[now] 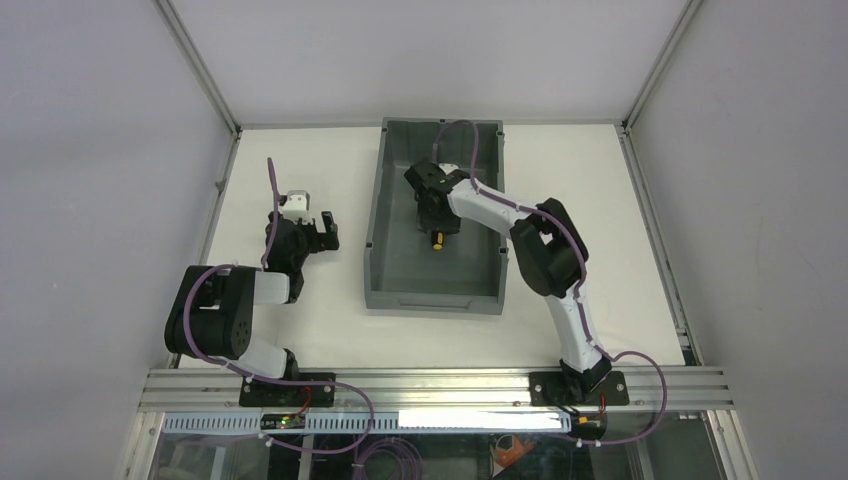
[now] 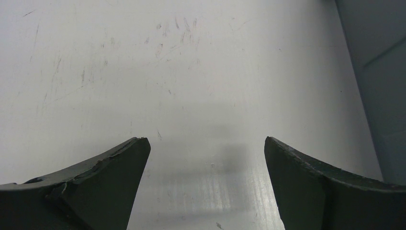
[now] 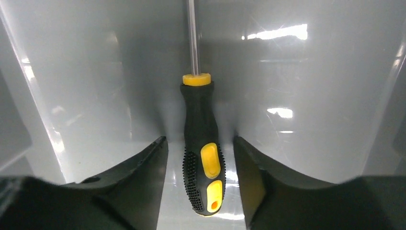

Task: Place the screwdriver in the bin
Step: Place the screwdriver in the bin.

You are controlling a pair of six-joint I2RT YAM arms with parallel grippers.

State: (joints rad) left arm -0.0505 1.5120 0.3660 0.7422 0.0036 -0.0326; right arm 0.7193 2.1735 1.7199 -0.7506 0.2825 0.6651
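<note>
The screwdriver (image 3: 202,143) lay inside the bin (image 1: 375,250), about the middle of its floor. Its long axis pointed straight away from the right gripper (image 3: 200,139), handle end nearest. The jaws stood beside the handle with a small gap on each side, so it looked released. The left gripper (image 2: 206,143) hung wide apart over the table, outside the bin's left wall.
</note>
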